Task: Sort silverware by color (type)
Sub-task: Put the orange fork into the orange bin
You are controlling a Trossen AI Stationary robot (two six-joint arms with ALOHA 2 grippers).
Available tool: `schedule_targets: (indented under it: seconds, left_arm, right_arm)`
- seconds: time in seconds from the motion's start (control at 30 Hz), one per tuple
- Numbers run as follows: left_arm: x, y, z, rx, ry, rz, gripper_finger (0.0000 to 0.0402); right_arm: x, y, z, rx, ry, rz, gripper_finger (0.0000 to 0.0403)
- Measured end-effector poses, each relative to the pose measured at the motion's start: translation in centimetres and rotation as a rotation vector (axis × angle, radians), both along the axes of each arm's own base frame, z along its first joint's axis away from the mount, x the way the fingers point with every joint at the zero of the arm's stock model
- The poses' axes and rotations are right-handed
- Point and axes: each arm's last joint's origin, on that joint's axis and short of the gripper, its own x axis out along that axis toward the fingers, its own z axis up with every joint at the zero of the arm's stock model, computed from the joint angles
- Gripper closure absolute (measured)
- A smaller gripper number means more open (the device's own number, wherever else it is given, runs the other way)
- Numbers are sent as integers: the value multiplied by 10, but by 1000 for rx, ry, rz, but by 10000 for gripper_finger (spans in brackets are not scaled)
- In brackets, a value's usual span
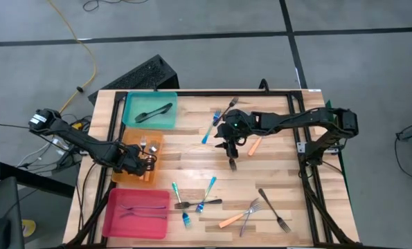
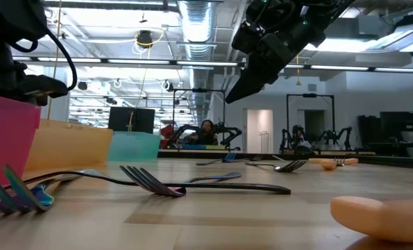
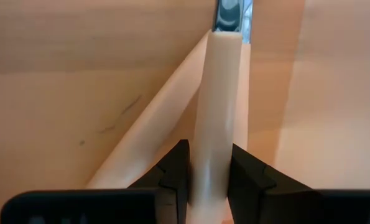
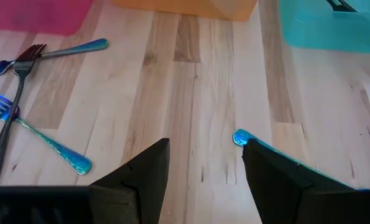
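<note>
At the near edge of the desk [image 1: 192, 166], a loose scatter of forks lies on the bare wood: blue-handled forks [image 1: 207, 194] crossed with a dark fork [image 1: 199, 203], and further right an orange-handled fork [image 1: 237, 216] beside another dark fork [image 1: 273, 209]. To the near left sits the pink tray [image 1: 136, 213], holding slim pink-looking pieces.

Farther in, the left gripper [image 1: 145, 164] hangs over the orange tray [image 1: 138, 160]. Its wrist view shows the two fingers [image 3: 172, 177] set on either side of an orange fork handle [image 3: 217, 112] inside the tray; whether they are pinching it or have just let go, I cannot tell.

Toward the middle, the right gripper [image 1: 232, 147] hovers over bare wood with its fingers [image 4: 141, 171] spread apart and nothing between them. A blue fork tip [image 4: 240, 137] lies just beside one finger.

Farther back, another blue-handled fork [image 1: 210, 128] and an orange-handled one [image 1: 254, 144] lie near that arm. At the far left corner, the teal tray [image 1: 150, 111] holds two dark utensils [image 1: 154, 112].
</note>
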Motion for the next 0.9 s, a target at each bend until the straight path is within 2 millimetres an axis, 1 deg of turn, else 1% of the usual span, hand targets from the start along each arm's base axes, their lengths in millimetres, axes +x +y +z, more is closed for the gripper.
schedule_targets:
  seconds: [0.17,0.27,0.63,0.9]
  left_arm:
    - [3,0,0,22,-31,-33,339]
    - [6,-1,1,33,-64,-53,328]
    - [5,0,1,72,-68,-66,297]
    - [11,-2,3,58,-131,-113,290]
  right_arm:
    - [0,0,0,0,0,0,180]
    - [0,0,0,0,0,0,180]
    - [0,0,0,0,0,0,180]
    - [0,0,0,0,0,0,180]
